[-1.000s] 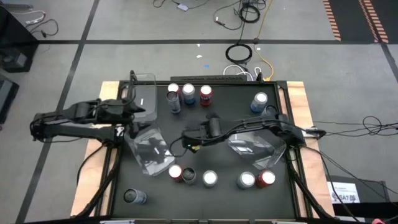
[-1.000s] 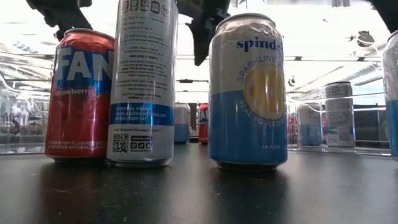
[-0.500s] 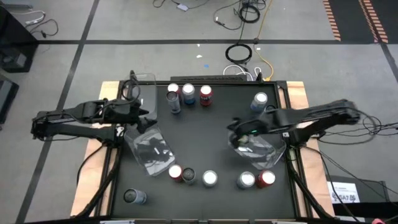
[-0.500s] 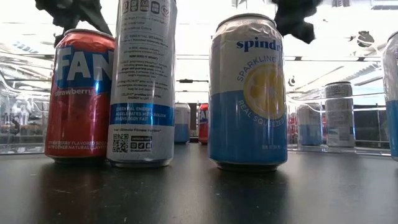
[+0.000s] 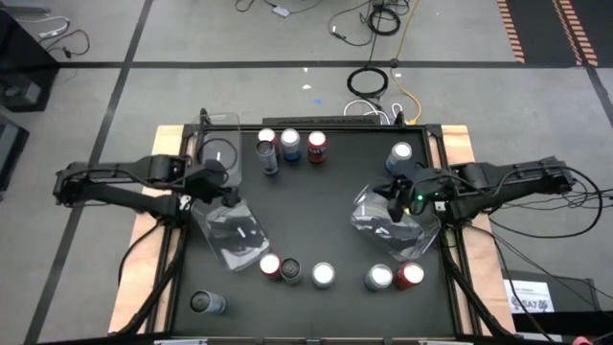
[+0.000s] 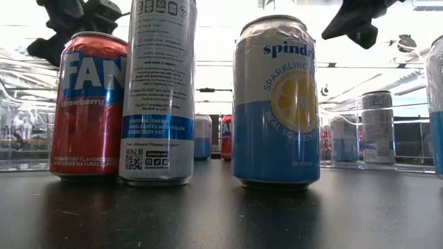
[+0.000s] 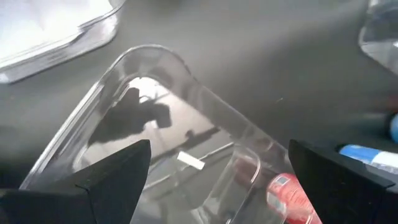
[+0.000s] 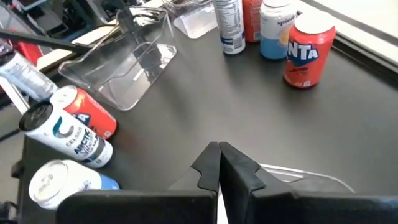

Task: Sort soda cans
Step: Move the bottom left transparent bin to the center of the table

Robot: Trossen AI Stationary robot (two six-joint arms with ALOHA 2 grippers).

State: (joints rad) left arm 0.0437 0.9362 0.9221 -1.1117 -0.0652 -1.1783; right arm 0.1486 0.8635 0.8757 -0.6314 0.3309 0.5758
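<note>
The soda cans (image 5: 399,154) stood upright; the nearest one sat just beyond the right gripper (image 5: 394,195), fingers pinched together, empty; the left gripper (image 5: 222,185) hung spread, empty.

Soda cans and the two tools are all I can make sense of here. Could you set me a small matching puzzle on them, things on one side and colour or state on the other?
Things:
1. left tool
2. right tool
3. strawberry can
4. Spindrift can

Colour or state:
A. shut tight
B. blue below, pale above, with a lemon picture
C. open wide
D. red

Pairs: 1-C, 2-A, 3-D, 4-B
</note>
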